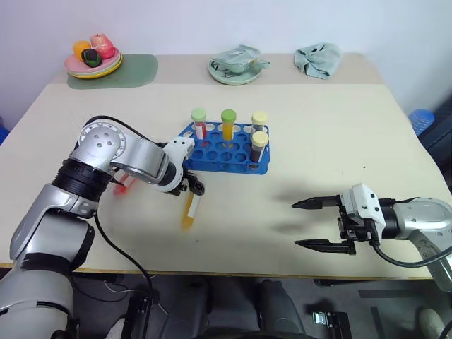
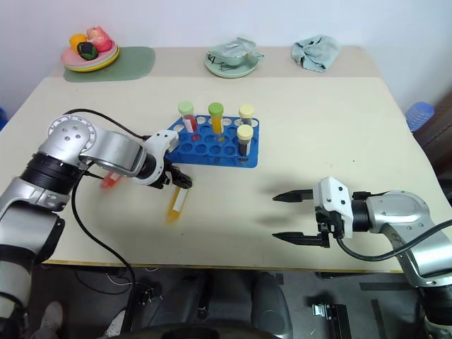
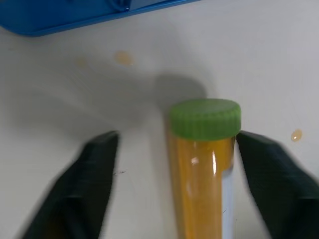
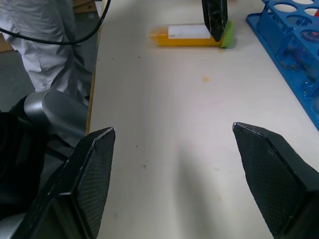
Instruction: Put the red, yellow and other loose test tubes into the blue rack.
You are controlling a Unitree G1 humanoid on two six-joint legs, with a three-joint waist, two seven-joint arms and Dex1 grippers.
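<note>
Nearest you in the head view, your right gripper [image 1: 316, 224] is hovering over the desk's near edge toward its right corner, its two black fingers standing wide apart with nothing between them. Further in, your left gripper [image 1: 193, 186] is reaching down at the green-capped end of the yellow test tube [image 1: 188, 211], which is lying flat on the desk [image 1: 332, 141] just in front of the blue rack [image 1: 212, 159]; a red test tube [image 1: 121, 186] is lying half hidden behind your left forearm, toward the desk's left edge. Four capped tubes are standing upright in the rack. In the left wrist view, the yellow test tube's green cap [image 3: 205, 118] is sitting between your fingers [image 3: 94, 169], one finger touching the cap, the other well apart from it, so the claw is not clamped yet. In the right wrist view, your open fingers are framing bare desk, with the yellow tube and the rack's corner beyond.
</note>
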